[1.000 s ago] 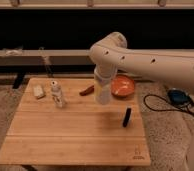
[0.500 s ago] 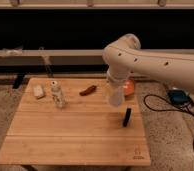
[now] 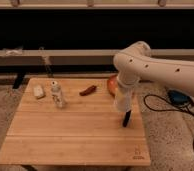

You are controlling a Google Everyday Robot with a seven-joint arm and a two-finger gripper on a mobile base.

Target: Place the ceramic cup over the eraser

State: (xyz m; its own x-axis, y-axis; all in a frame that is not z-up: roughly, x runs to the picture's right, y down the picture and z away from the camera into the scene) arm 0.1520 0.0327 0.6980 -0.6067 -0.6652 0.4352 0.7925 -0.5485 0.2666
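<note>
The cream-white ceramic cup [image 3: 121, 100] is hanging in the gripper [image 3: 123, 96] above the table's [image 3: 75, 135] right side, directly over the small black eraser [image 3: 125, 118], which is standing tilted just below it.

No text, label, brand or number can be read anywhere in the camera view. A small dark mark sits near the front right corner of the wooden surface [image 3: 75, 135], but it cannot be made out as letters or a sign. The small white bottle [image 3: 57, 95] carries a label area on which nothing is readable. The ceramic cup [image 3: 122, 101] is plain. The tool [image 3: 123, 96] is at the right side of the surface, at the cup, directly above the black eraser [image 3: 125, 118], and bears no visible marking; the white arm shows only rows of small dark dots.
</note>
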